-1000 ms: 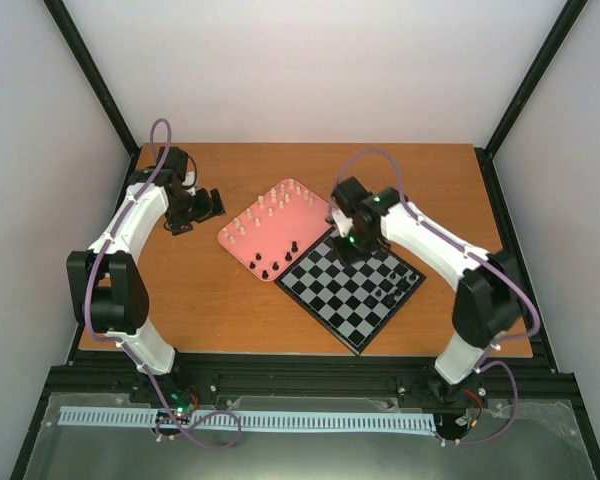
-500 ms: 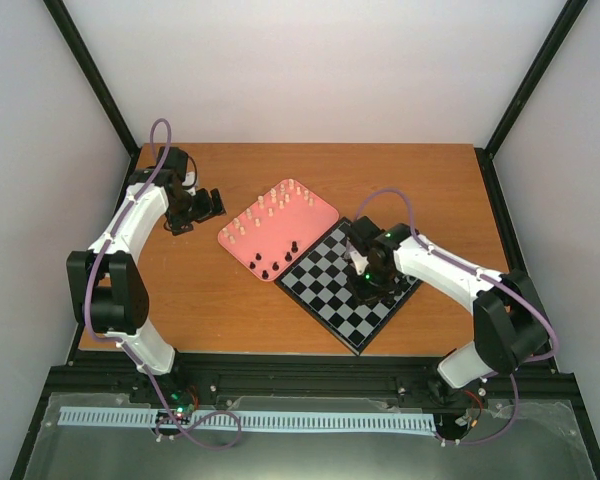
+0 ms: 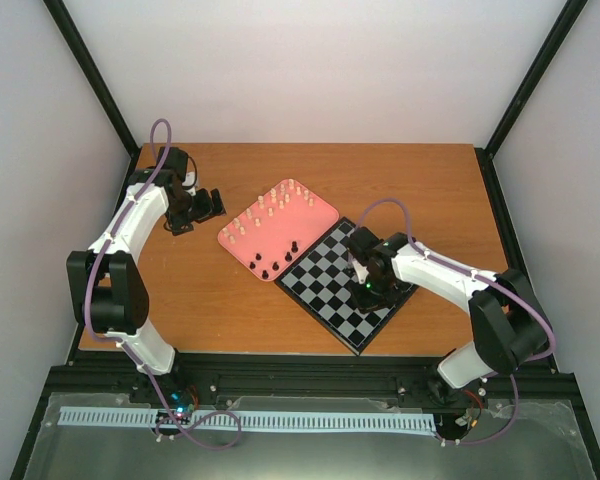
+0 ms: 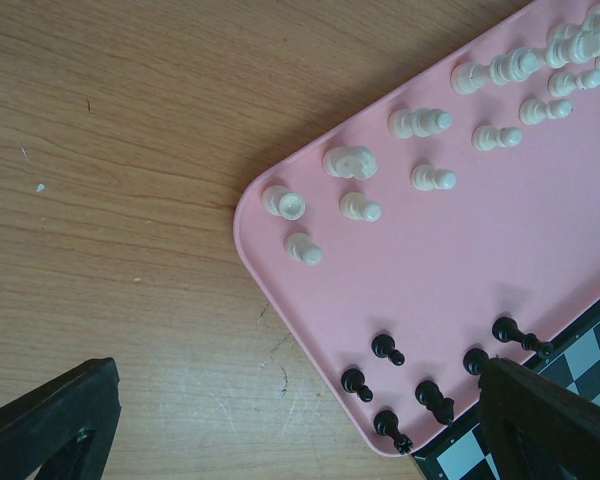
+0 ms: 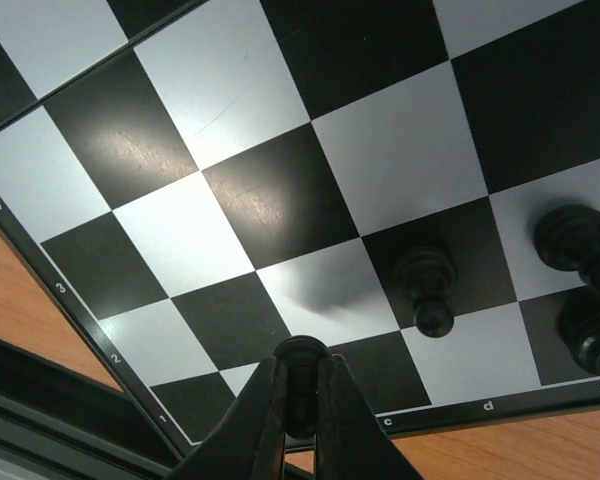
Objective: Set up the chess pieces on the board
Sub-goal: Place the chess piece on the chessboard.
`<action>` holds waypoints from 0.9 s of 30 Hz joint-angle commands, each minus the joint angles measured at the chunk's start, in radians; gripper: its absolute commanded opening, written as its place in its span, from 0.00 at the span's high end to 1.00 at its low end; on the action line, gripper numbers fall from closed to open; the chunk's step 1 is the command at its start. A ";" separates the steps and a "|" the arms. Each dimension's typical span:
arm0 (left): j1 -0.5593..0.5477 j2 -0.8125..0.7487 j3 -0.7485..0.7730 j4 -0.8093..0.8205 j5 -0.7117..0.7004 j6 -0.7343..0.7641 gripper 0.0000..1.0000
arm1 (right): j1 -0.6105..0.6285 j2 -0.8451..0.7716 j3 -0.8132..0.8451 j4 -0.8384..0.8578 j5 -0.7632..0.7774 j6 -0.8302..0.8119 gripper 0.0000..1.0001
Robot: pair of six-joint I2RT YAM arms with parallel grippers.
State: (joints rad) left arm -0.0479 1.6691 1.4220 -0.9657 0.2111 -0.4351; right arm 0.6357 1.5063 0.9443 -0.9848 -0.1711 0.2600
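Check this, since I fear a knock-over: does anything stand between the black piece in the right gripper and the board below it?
Nothing visible. The right gripper holds the black piece over bare squares of the board; the nearest standing pieces sit apart.

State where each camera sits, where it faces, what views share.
Top external: above and behind the robot, looking down on left arm, right arm, pink tray and board.
Left wrist: looks down on the tray; open left gripper at the bottom corners.
Right wrist: close over the board; right gripper pinching a black piece.
Shared: all three show the board.
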 commanded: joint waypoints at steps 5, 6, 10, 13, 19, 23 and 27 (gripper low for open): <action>-0.004 0.009 0.011 0.007 0.011 -0.013 0.00 | 0.007 0.032 0.020 0.044 0.028 0.036 0.96; -0.003 0.011 0.011 0.007 0.013 -0.013 0.00 | 0.008 0.035 0.021 0.047 0.028 0.037 0.96; -0.003 0.014 0.014 0.007 0.013 -0.013 0.00 | 0.007 0.044 0.023 0.045 0.033 0.032 0.95; -0.003 0.015 0.014 0.008 0.012 -0.013 0.00 | 0.007 0.045 0.018 0.043 0.034 0.032 0.94; -0.003 0.017 0.009 0.010 0.014 -0.015 0.00 | 0.007 0.053 0.013 0.041 0.035 0.030 0.93; -0.004 0.017 0.009 0.010 0.014 -0.014 0.00 | 0.007 0.059 0.011 0.043 0.035 0.030 0.92; -0.003 0.014 0.008 0.010 0.013 -0.013 0.00 | 0.007 0.061 0.009 0.041 0.035 0.027 0.90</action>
State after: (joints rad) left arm -0.0479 1.6802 1.4220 -0.9657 0.2142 -0.4351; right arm 0.6357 1.5600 0.9489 -0.9489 -0.1459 0.2817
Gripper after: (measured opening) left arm 0.999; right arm 0.096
